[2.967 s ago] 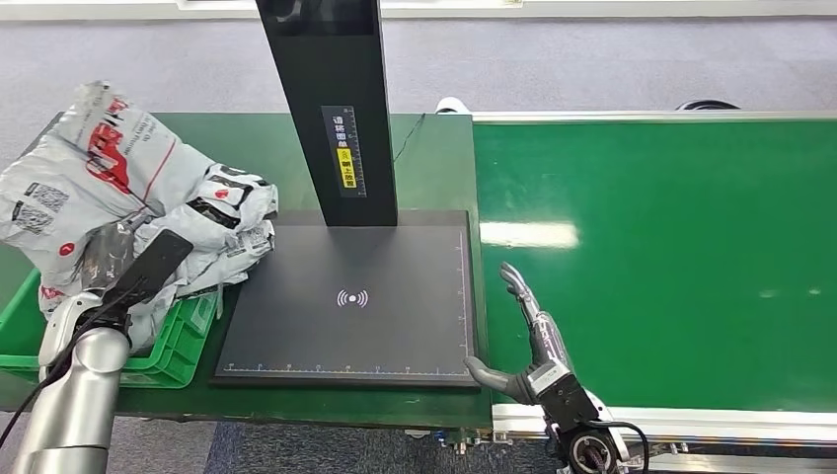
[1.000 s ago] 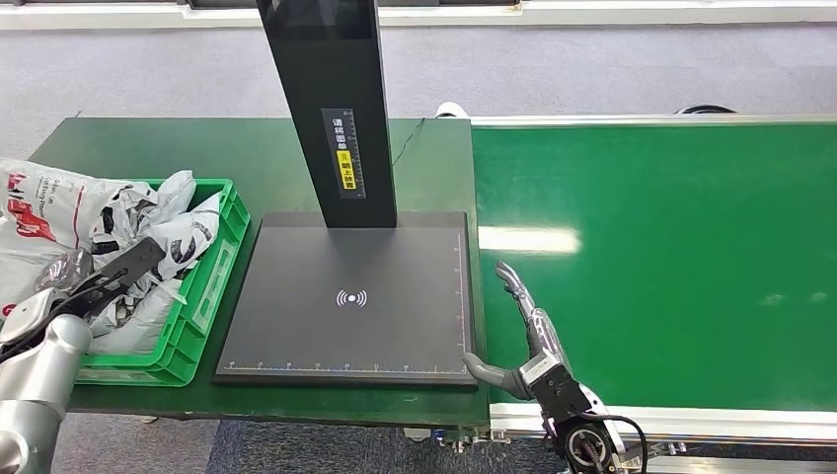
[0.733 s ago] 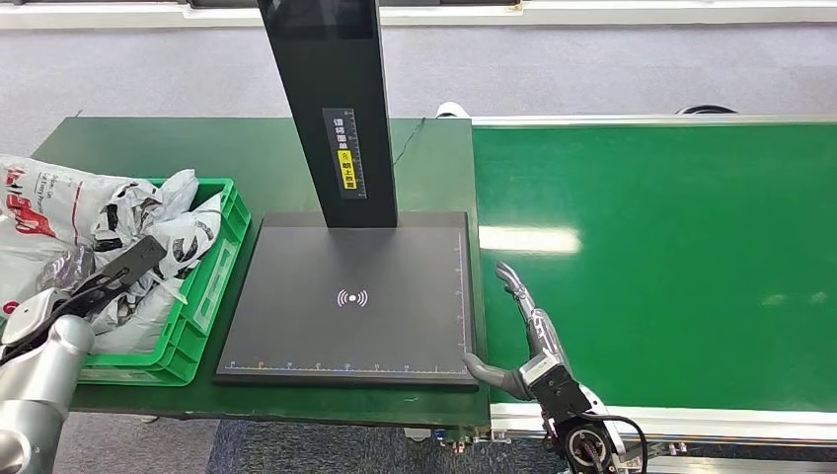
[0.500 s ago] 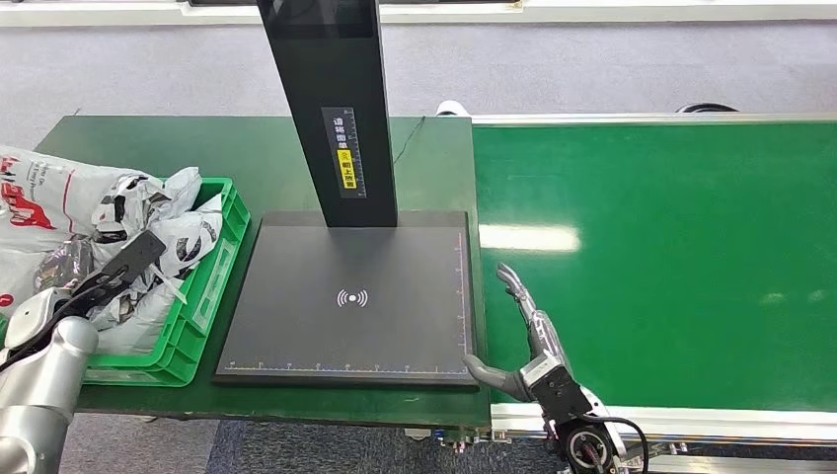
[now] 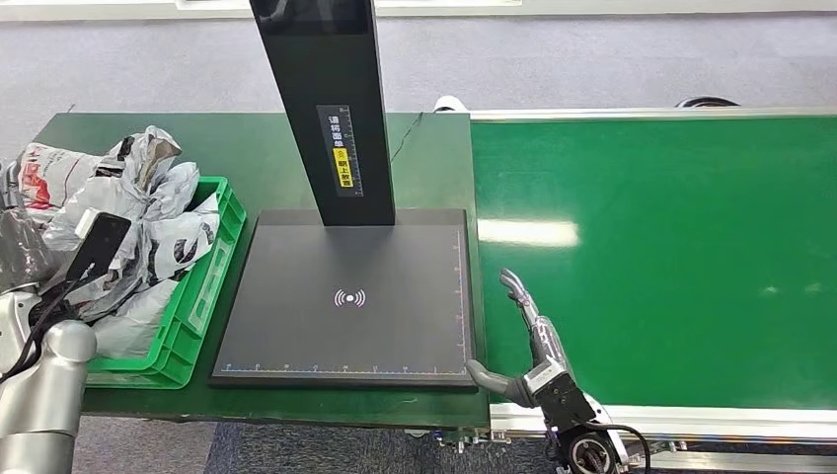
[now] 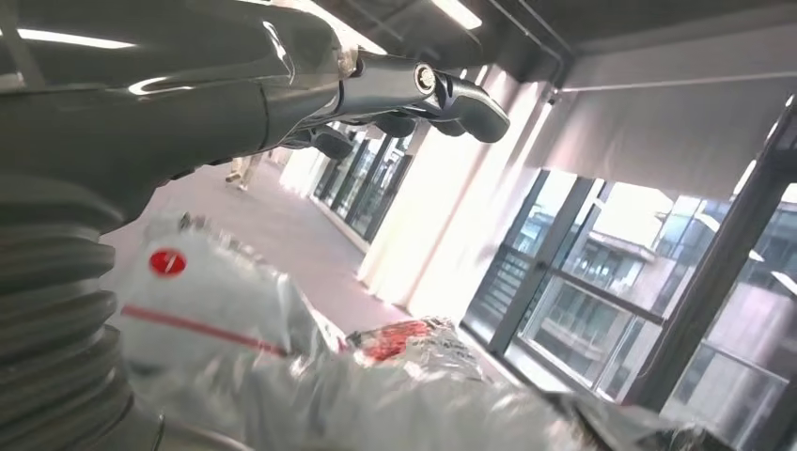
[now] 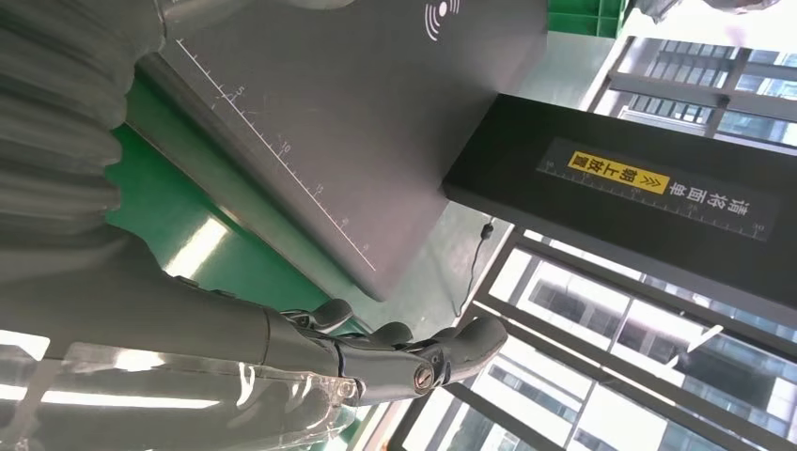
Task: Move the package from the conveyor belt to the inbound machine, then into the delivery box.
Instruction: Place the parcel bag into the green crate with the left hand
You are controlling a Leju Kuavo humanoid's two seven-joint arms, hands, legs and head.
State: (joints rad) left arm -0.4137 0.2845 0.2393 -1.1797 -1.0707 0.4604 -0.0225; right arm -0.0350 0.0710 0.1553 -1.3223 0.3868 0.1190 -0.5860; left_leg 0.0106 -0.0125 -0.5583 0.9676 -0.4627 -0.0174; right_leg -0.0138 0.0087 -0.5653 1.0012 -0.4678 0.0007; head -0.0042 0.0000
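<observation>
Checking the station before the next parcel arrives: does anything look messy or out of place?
Yes. The grey plastic mail bags are heaped above the rim of the green plastic crate, with some hanging past its far edge onto the green table.

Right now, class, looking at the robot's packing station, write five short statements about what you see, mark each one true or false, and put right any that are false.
1. The green crate holds crumpled packages. True.
2. A package lies on the black scanner plate. False: the plate is bare apart from its printed symbol.
3. The right hand is open, fingers stretched out over the near edge of the green conveyor belt. True.
4. The conveyor belt carries several packages. False: no package shows on the visible stretch of belt.
5. The left hand is over the scanner plate. False: it is by the packages at the crate, left of the plate.
</observation>
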